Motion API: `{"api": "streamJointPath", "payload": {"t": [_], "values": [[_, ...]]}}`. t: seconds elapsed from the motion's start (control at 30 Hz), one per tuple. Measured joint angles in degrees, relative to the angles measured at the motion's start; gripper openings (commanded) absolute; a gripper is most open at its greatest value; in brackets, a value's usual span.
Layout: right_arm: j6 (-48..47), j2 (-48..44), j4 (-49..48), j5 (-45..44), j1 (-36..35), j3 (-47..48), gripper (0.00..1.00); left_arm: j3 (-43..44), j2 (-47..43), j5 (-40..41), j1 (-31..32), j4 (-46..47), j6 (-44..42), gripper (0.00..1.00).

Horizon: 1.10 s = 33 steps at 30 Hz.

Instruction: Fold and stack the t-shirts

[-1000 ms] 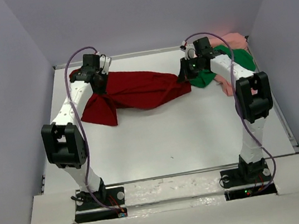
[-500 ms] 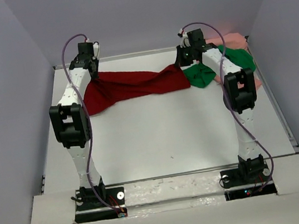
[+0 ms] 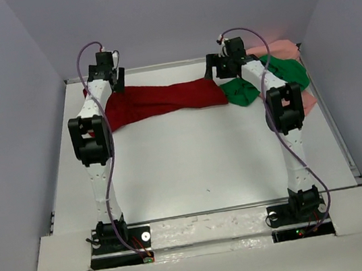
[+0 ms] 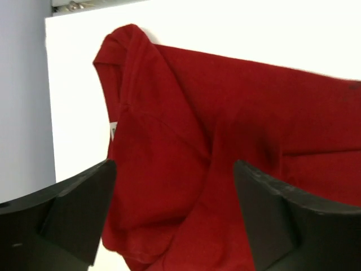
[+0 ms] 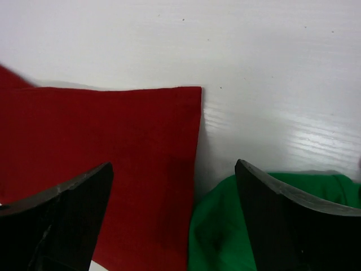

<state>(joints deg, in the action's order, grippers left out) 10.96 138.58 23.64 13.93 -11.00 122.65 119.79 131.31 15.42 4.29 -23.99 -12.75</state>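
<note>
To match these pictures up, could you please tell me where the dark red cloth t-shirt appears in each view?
Top external: the dark red cloth t-shirt lies in the upper middle, stretched left to right.
Left wrist: the shirt fills the centre and right.
Right wrist: the shirt fills the left half, beside the bright green t-shirt.
Shared landmark: the white table top, bare beside the shirt in every view.

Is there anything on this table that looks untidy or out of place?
The dark red t-shirt lies stretched along the far edge but bunched and creased, not flat. The green t-shirt and pink t-shirt sit crumpled in the far right corner.
</note>
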Motion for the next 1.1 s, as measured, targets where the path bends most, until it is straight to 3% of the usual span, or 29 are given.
{"api": "streamJointPath", "payload": {"t": [0.3,0.6,0.8,1.1], "values": [[-1.55,0.13,-1.57,1.62,0.11,-3.65,0.97,-3.80,2.14,1.05,0.09,2.93,0.70,0.99],[-2.16,-4.35,-1.86,4.83,0.11,-11.37,0.97,-28.39,-19.87,-9.51,1.86,3.45,1.07,0.99],[-2.08,-4.96,-2.23,6.45,0.11,-12.02,0.97,-32.17,-31.80,-14.36,6.56,3.28,1.03,0.99],[-1.66,-4.96,-2.23,8.39,0.11,-12.26,0.97,-41.13,-32.15,-11.69,7.34,3.58,-0.17,0.99]]}}
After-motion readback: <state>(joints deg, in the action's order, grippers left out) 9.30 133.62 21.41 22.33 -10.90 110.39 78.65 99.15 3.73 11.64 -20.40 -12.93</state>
